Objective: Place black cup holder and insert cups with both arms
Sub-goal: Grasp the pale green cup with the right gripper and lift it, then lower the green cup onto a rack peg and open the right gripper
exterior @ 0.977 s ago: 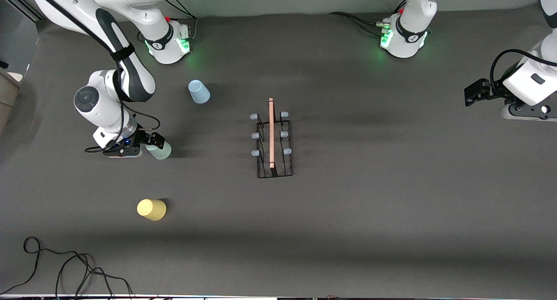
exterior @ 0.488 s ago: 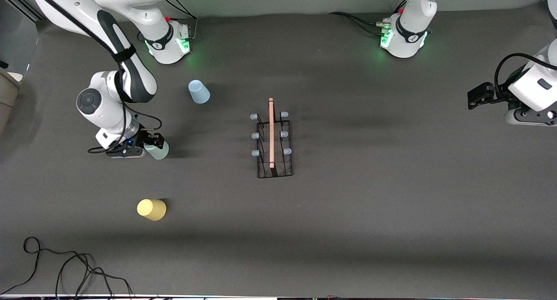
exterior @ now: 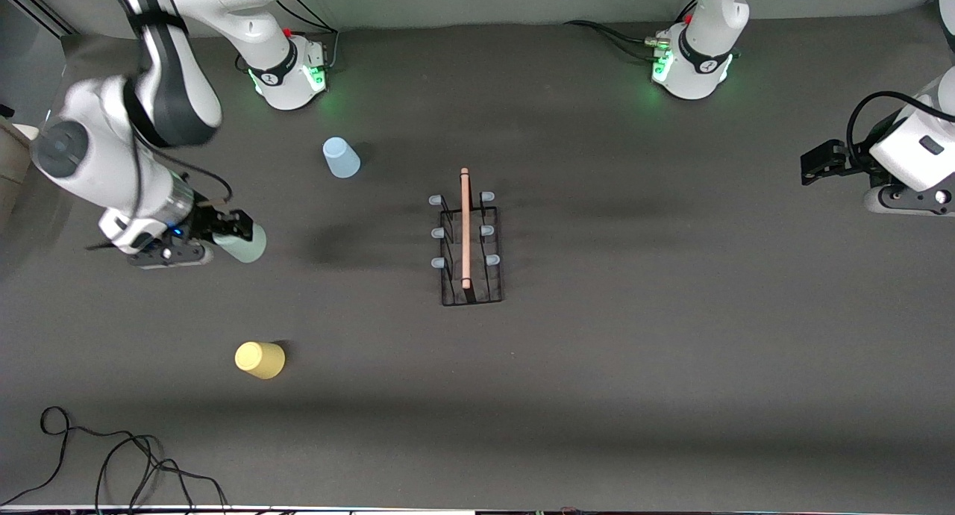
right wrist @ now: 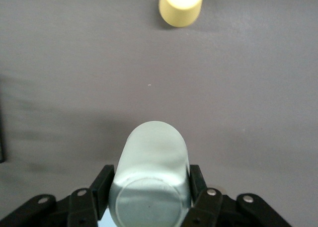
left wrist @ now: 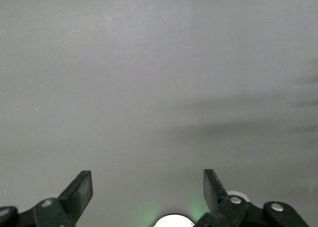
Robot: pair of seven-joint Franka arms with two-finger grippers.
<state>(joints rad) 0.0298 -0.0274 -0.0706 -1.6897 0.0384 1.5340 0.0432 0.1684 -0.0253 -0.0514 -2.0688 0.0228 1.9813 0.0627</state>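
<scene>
The black cup holder (exterior: 470, 250) stands mid-table, wooden rod handle on top, its grey-tipped pegs bare. My right gripper (exterior: 227, 235) is shut on the pale green cup (exterior: 242, 244) and holds it in the air over the right arm's end of the table; the right wrist view shows the cup (right wrist: 151, 172) between the fingers (right wrist: 102, 185). The yellow cup (exterior: 260, 360) stands upside down nearer the front camera and shows in the right wrist view (right wrist: 181, 6). The light blue cup (exterior: 341, 157) stands upside down near the right arm's base. My left gripper (exterior: 813, 164) waits open at the left arm's end, empty (left wrist: 147, 189).
A black cable (exterior: 112, 459) lies coiled at the table's front corner by the right arm's end. The arm bases (exterior: 287, 71) (exterior: 690, 67) glow green along the table's back edge.
My right gripper has lifted the pale green cup off the table and drawn it away from the holder toward the right arm's end. The left arm has shifted slightly.
</scene>
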